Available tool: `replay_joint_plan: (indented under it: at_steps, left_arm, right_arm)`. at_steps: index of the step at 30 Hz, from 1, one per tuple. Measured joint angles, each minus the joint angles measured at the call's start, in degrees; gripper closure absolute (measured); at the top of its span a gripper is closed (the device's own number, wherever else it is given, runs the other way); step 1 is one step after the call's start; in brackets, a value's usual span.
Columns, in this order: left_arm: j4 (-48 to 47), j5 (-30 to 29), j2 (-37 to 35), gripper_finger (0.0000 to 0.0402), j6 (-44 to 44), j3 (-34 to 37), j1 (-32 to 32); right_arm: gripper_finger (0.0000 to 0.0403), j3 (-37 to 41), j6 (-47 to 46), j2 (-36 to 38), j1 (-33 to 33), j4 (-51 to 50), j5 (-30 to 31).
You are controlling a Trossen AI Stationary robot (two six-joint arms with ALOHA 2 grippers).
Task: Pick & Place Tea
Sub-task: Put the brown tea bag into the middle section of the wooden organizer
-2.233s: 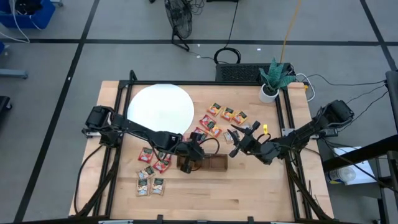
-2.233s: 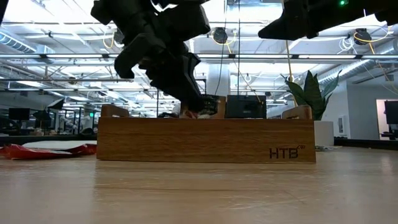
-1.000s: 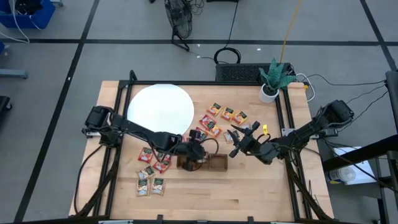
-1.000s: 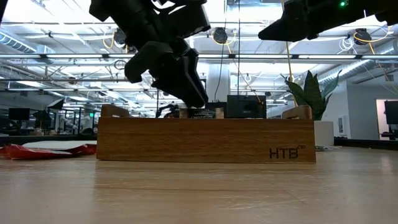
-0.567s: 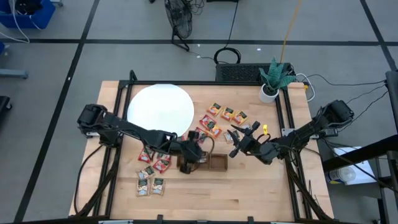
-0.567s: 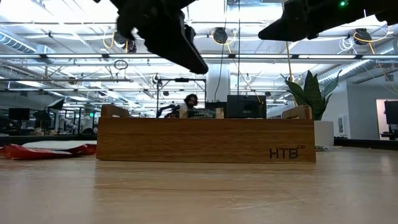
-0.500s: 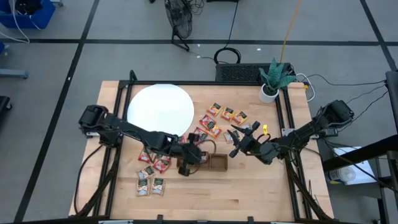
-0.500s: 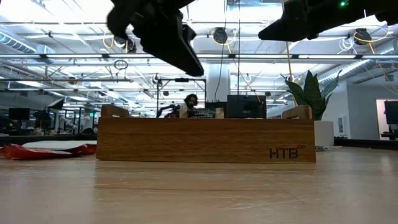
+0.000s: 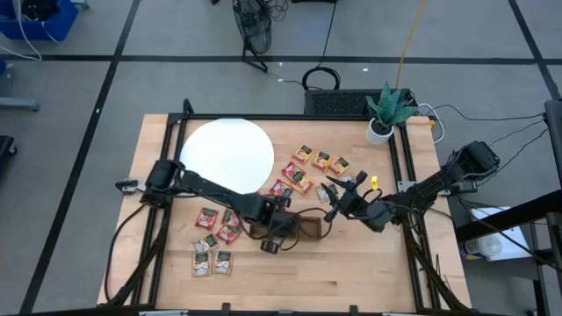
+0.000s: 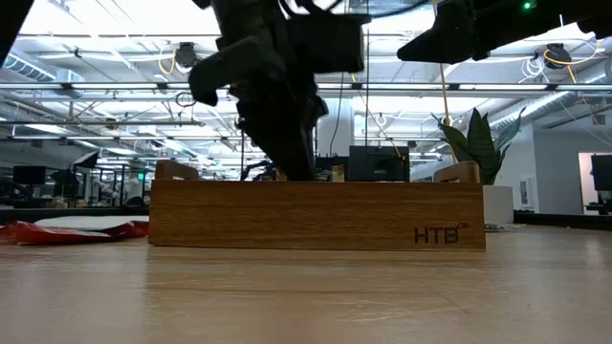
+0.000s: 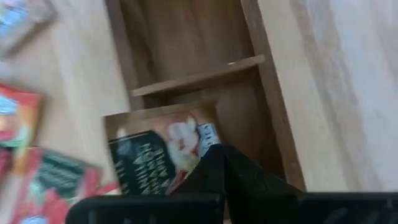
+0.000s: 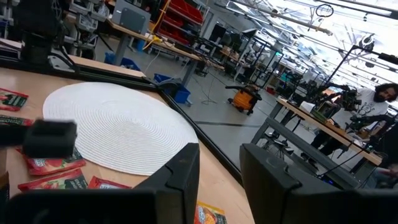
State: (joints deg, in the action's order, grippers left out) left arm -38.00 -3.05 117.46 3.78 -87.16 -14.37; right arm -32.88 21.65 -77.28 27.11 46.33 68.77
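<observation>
Tea sachets lie on the table in loose groups: far right of the tray (image 9: 320, 161), beside the disc (image 9: 294, 180) and at the near left (image 9: 215, 226). A brown wooden tray (image 9: 297, 230) lies mid-table. One dark green and red sachet (image 11: 158, 155) lies partly in its end compartment. My left gripper (image 9: 276, 235) is shut and points steeply down into that compartment, behind the tray's wall (image 10: 316, 215) in the low view. My right gripper (image 9: 338, 204) hangs level to the tray's right, open, with nothing between its fingers (image 12: 186, 180). My left gripper's shut fingertips (image 11: 214, 155) stand from above at the edge (image 11: 202, 140) of the sachet partly in the tray's end compartment. The sachet lies partly out of the compartment, over the tray's side wall, slightly askew. Whether the tips press on it cannot be told; the fingers hide the spot.
A white disc (image 9: 226, 156) covers the far left of the table. A potted plant (image 9: 386, 110) stands at the far right corner. The tray's divider (image 11: 199, 79) closes off a bare compartment beyond it. More sachets (image 11: 18, 115) lie just outside the tray.
My left gripper has risen out of the tray, shifted a little toward the table's near edge, tipped more steeply down, and come back down into the tray's end compartment. My right arm has kept still.
</observation>
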Motion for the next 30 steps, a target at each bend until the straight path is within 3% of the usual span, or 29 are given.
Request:
replay_joint_plan:
  at_steps: [23,30]
  left_arm:
    - [2.34,4.06,4.66,0.0401,-7.5,0.46,1.98]
    - [1.12,-1.95,4.42,0.0401,-8.85,0.29,1.44]
  right_arm:
    - [0.0298,-0.04,-1.46,0.0,0.0,-2.36,-0.02]
    - [0.0298,-0.04,-1.49,0.0,0.0,-2.45,0.02]
